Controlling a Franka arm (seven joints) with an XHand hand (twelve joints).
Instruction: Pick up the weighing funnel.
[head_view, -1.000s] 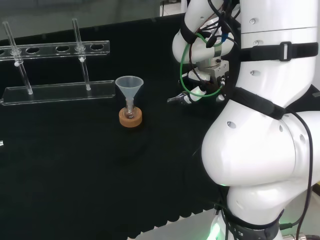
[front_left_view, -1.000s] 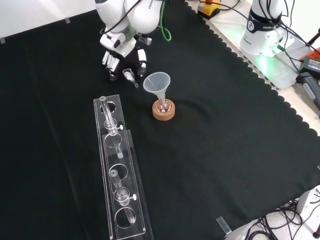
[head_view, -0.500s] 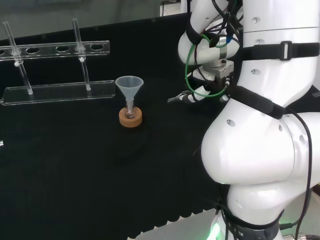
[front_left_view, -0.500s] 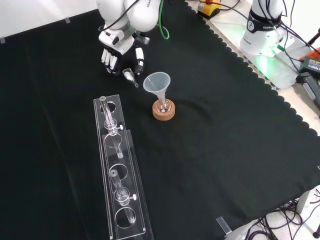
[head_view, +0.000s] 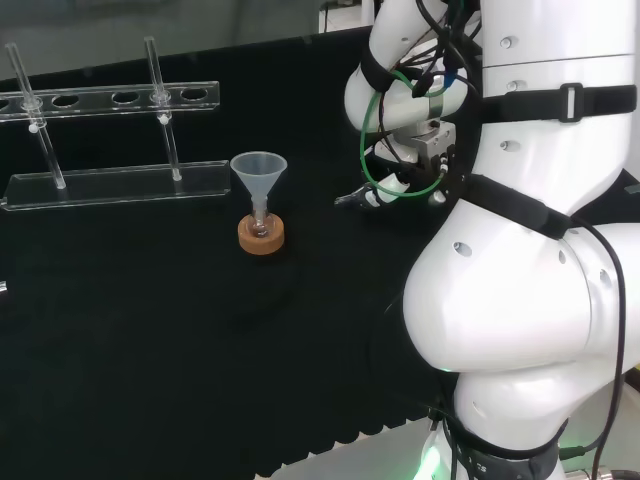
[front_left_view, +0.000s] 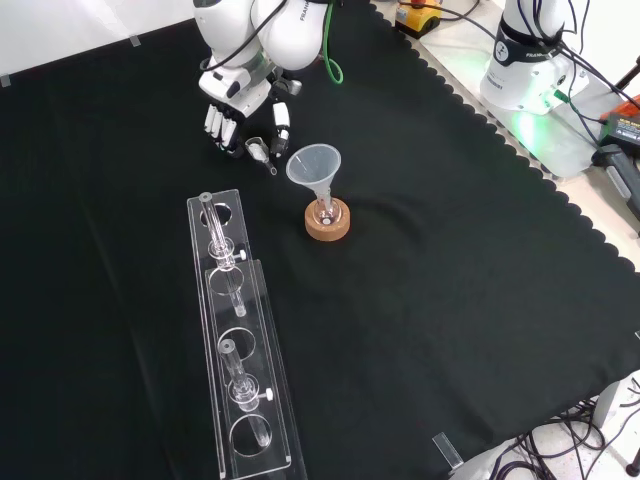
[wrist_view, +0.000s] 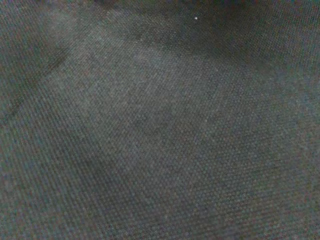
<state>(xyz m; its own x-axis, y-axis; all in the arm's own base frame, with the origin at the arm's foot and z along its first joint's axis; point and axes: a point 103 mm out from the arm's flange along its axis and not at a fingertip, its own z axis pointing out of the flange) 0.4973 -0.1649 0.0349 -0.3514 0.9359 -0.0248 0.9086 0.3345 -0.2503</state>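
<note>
1. Since 0.5 s ago the hand (front_left_view: 243, 108) has stayed near the cloth (wrist_view: 160, 130); the weighing funnel (front_left_view: 259, 150) has barely shifted.
2. The hand is unclosed, its fingers (front_left_view: 216, 124) hanging fairly straight. The weighing funnel lies just below, between them and the thumb (front_left_view: 282, 116); contact is unclear.
3. The grasp is best made across the scoop's body, not its thin stem, then lifted straight up, because the funnel (front_left_view: 314, 165) stands near on the thumb side.
4. The front view shows that straddle from above. The head view shows the piece jutting out beside the hand. The wrist view has the weave close, suggesting a low palm.
</note>
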